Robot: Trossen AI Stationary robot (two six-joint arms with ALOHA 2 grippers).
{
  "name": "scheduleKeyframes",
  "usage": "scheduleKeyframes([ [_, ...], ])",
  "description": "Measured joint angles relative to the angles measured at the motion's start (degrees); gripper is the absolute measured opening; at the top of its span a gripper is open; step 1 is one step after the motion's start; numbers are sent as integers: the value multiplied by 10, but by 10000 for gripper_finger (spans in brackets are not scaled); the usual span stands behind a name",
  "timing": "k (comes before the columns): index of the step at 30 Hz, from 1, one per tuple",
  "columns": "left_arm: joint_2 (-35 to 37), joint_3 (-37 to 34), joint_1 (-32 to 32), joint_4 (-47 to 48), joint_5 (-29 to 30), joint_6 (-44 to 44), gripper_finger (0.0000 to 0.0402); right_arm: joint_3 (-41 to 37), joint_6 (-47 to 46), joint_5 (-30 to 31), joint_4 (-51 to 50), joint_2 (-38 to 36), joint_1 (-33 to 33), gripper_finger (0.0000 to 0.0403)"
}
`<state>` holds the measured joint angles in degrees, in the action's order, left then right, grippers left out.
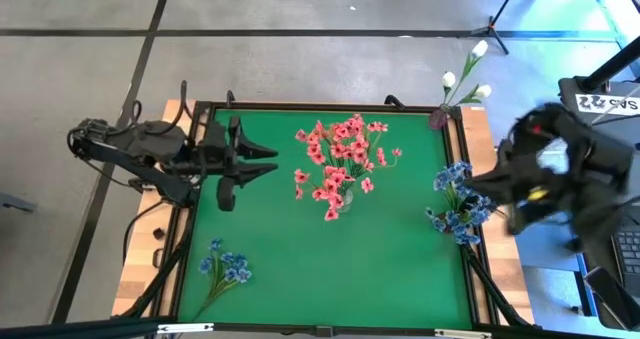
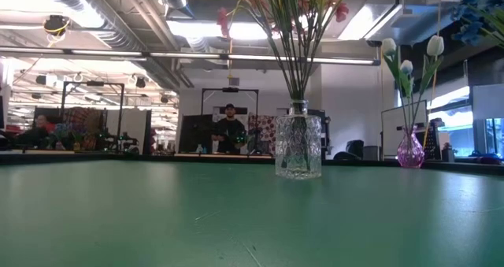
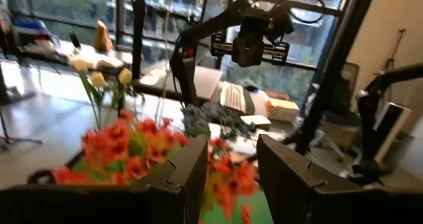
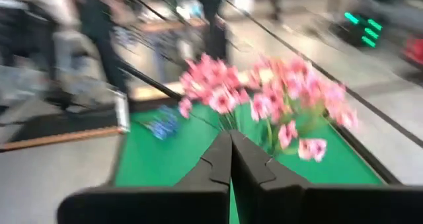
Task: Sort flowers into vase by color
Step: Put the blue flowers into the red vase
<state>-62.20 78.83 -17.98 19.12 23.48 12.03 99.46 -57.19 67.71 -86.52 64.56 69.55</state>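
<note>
My left jaws [image 1: 262, 160] open, right jaws [image 4: 230, 145] closed, empty; next approach blue sprig [image 1: 224, 268] low, pinch stem w/o crushing blooms.

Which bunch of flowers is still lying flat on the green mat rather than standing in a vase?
The small blue-bloomed sprig at the mat's near-left corner; the pink, white and other blue bunches stand in vases.

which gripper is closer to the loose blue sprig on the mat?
Left. The left gripper hovers just up-table of the blue sprig; the right gripper is across the mat.
</note>
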Motion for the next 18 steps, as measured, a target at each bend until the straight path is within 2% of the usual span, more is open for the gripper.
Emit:
scheduleKeyframes([
  [4,-12,1,-43,42,-12,45,120,-2,22,-78,61,52,-139,1],
  [9,-61,0,-122,128,-19,149,100,-1,25,-104,112,77,-218,9],
  [13,-94,0,-188,201,-22,292,97,-1,76,-108,156,86,-255,31],
  [18,-126,0,-264,267,-58,537,100,0,122,-98,171,57,-278,95],
])
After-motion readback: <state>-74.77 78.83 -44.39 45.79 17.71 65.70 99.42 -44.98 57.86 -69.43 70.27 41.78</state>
